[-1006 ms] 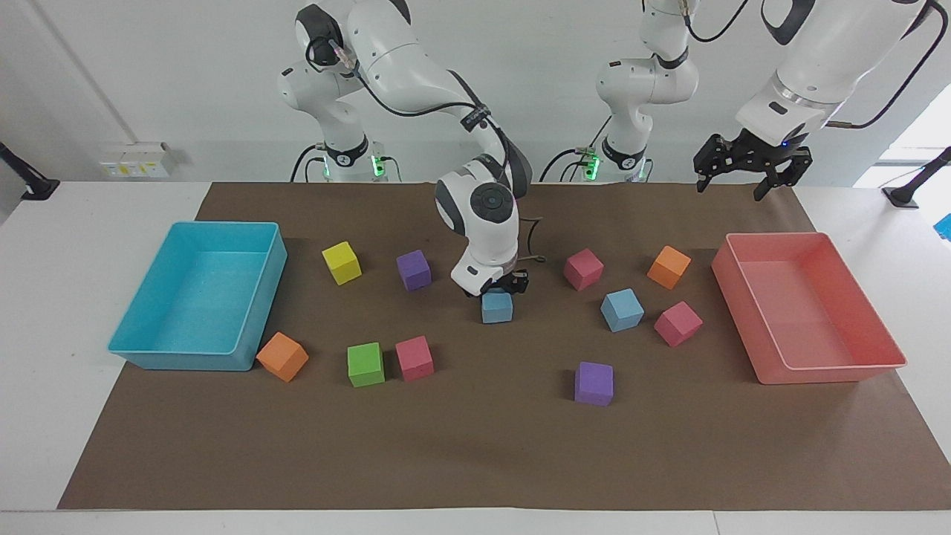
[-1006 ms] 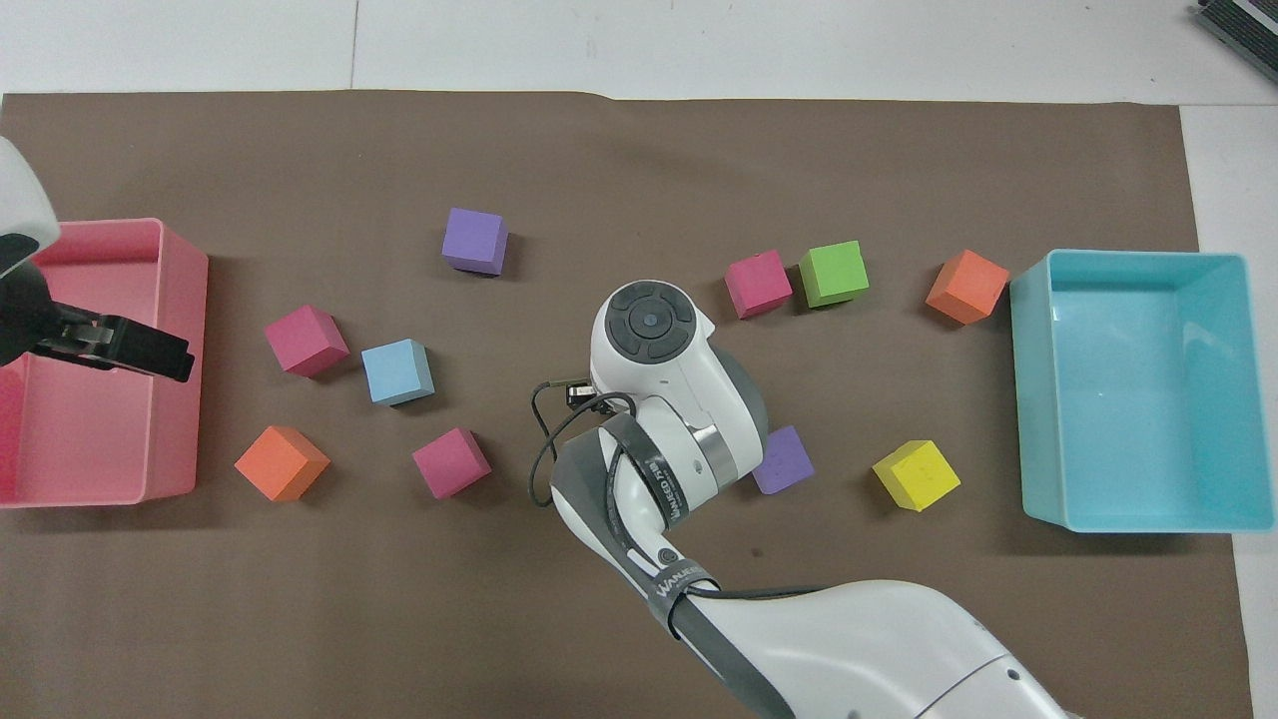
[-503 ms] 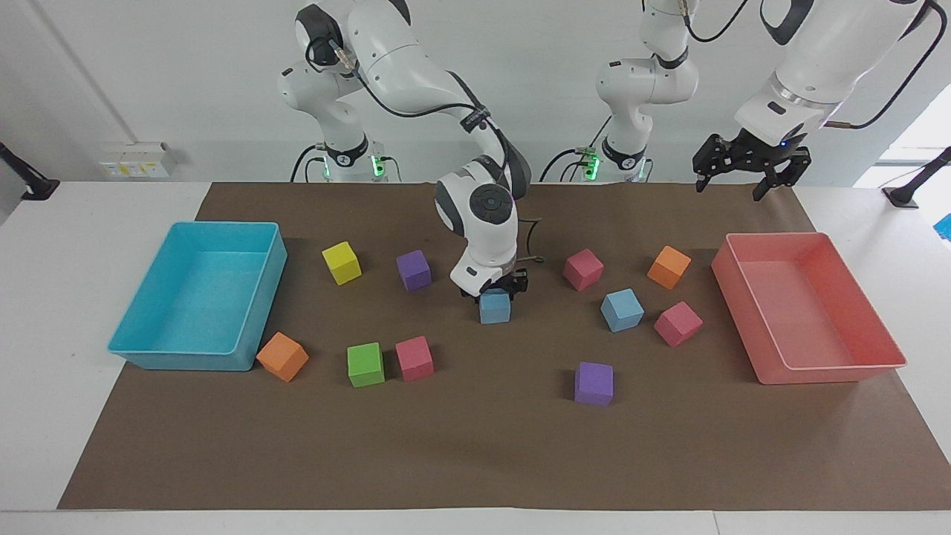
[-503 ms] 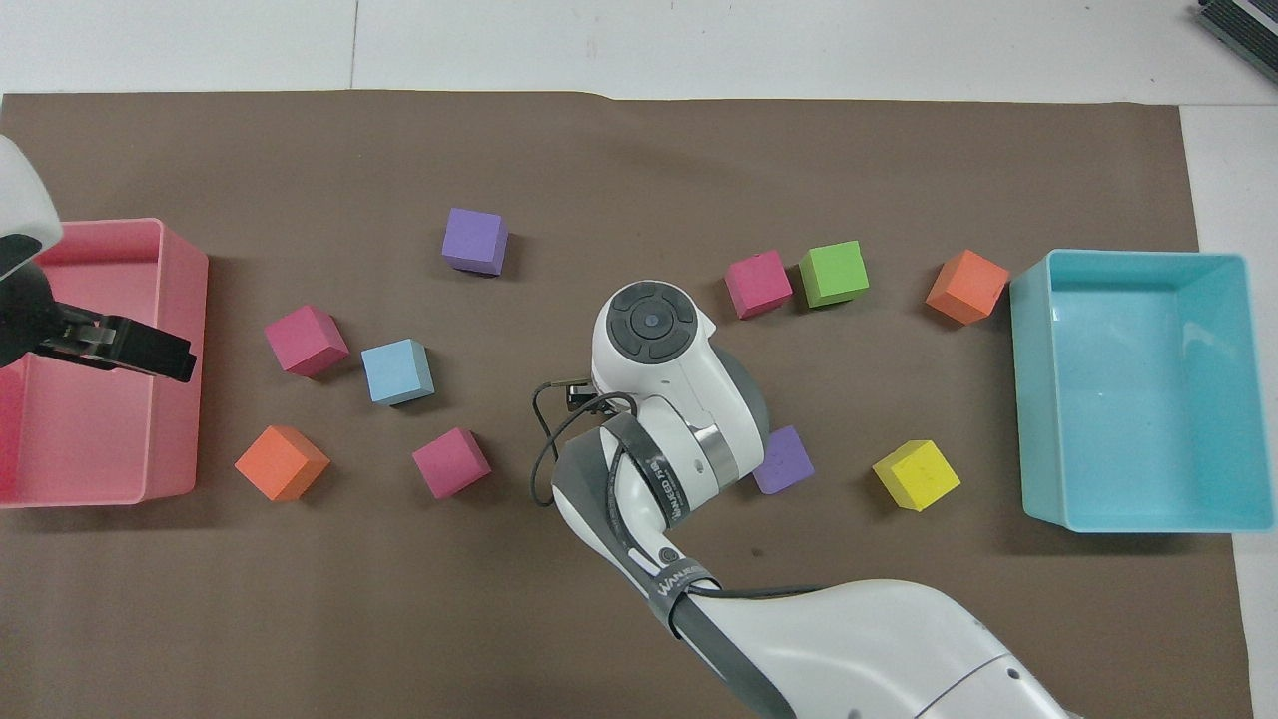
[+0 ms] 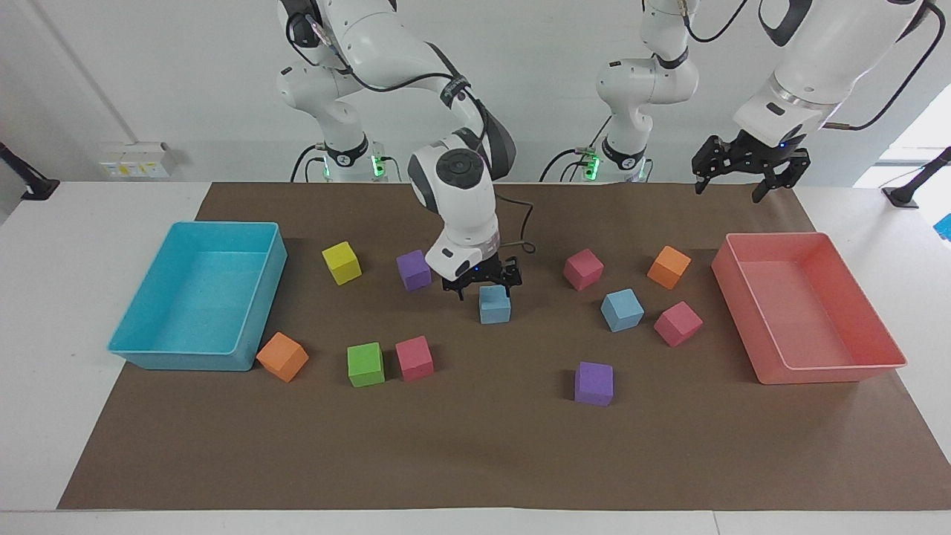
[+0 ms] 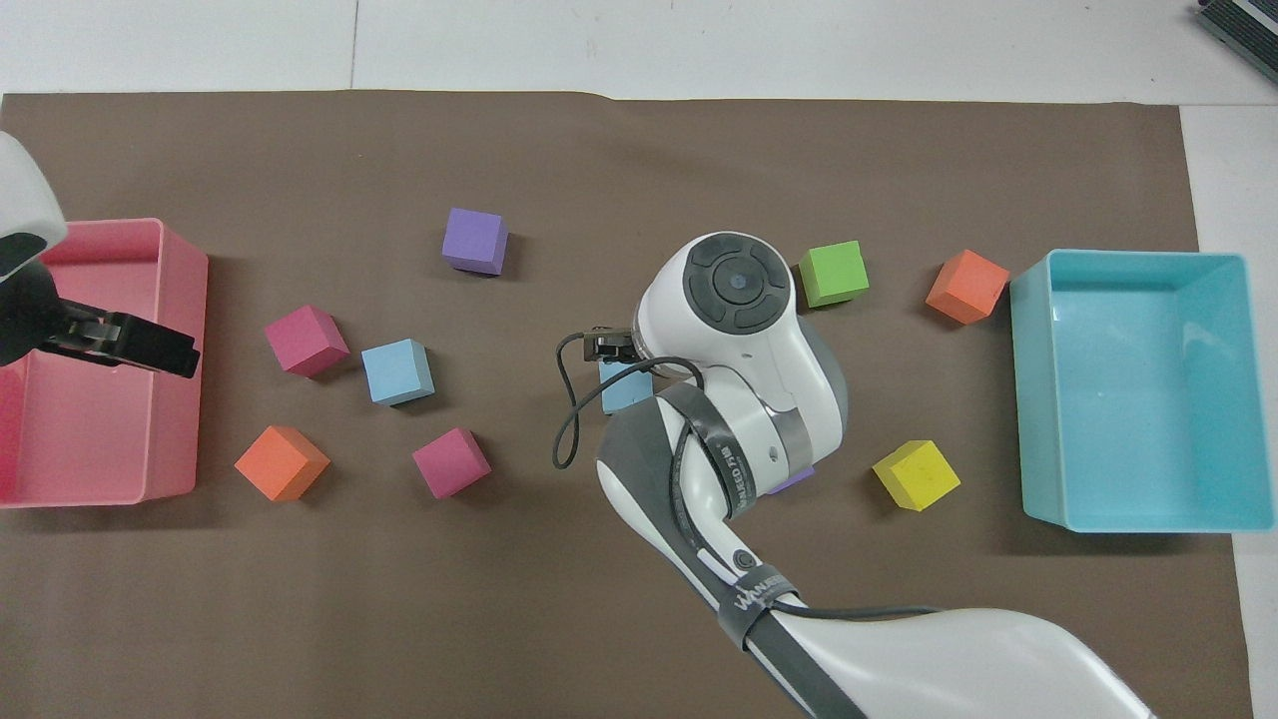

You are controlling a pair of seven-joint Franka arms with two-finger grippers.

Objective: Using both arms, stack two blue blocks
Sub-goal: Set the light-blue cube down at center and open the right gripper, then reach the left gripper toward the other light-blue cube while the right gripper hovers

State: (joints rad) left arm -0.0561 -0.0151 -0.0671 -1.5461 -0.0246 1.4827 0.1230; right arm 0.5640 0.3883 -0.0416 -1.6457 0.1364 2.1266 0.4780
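One blue block [image 5: 495, 305] sits on the brown mat mid-table; in the overhead view most of this blue block [image 6: 624, 387] shows beside the right arm's wrist. My right gripper [image 5: 484, 286] hangs just above it, open, a finger to each side and nothing held. The other blue block [image 5: 622, 310] [image 6: 397, 371] lies toward the left arm's end, between two pink cubes. My left gripper [image 5: 745, 178] [image 6: 120, 340] waits open and empty, high over the pink tray.
A turquoise tray [image 5: 186, 360] stands at the right arm's end and a pink tray [image 5: 832, 371] at the left arm's end. Yellow [image 5: 342, 262], purple [image 5: 414, 269], green [image 5: 365, 364], orange [image 5: 669, 267] and pink [image 5: 583, 268] cubes lie scattered on the mat.
My right gripper has opened, let go of the blue block and risen off it, its wrist swinging toward the right arm's end. The block stays on the mat. The left arm barely moved.
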